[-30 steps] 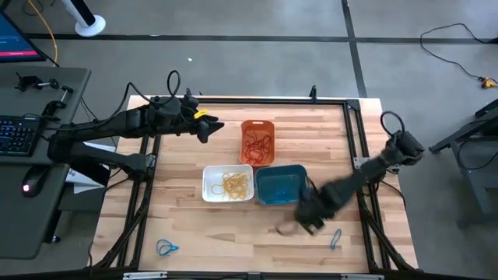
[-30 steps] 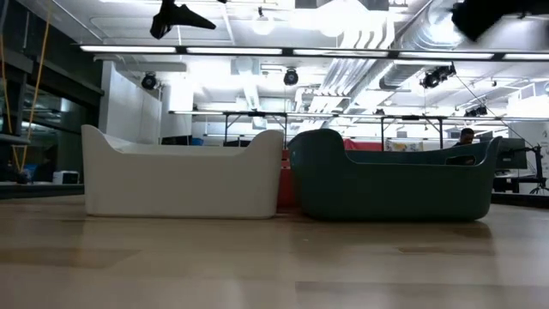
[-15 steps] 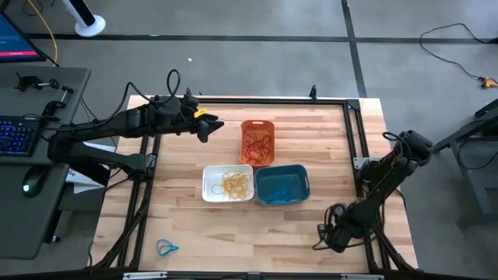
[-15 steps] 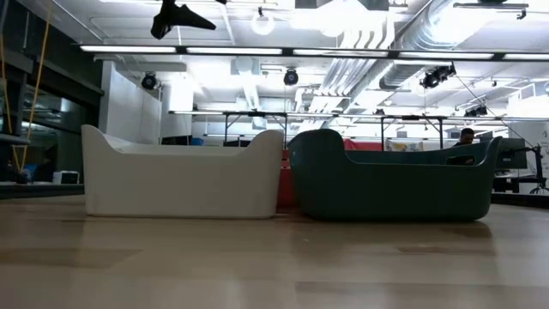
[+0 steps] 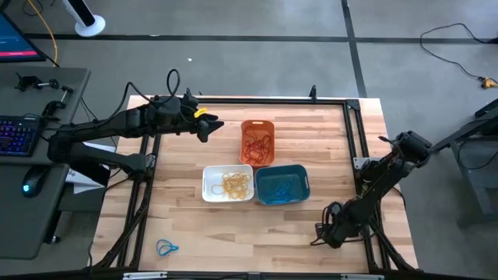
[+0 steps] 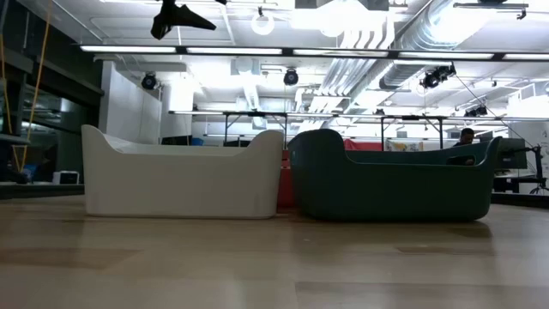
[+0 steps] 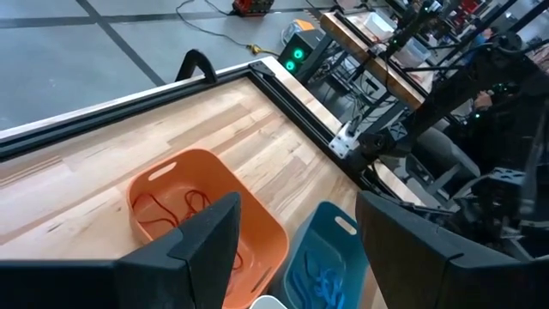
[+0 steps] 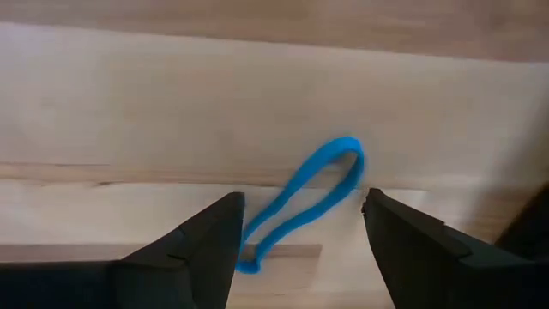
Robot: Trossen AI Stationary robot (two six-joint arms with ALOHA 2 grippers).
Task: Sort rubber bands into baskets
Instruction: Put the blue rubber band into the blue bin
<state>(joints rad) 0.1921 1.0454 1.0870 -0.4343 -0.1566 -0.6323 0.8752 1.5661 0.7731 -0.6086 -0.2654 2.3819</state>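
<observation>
Blue rubber band (image 8: 300, 202): flat on the wood between the right gripper's (image 8: 300, 249) spread fingers, near the table's (image 5: 327, 148) front right corner — untouched.
Second blue band (image 5: 166, 248): front left corner.
Baskets: orange (image 5: 257, 142), white (image 5: 228, 183), teal (image 5: 281, 185) — mid-table, each holding bands.
Left gripper (image 5: 208, 127): open, raised beside the orange basket.

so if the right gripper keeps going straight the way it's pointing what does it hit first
Most likely the blue rubber band lying on the wooden table. The right gripper points down at it with open fingers on either side, though how far above it the fingers are is unclear.
</observation>
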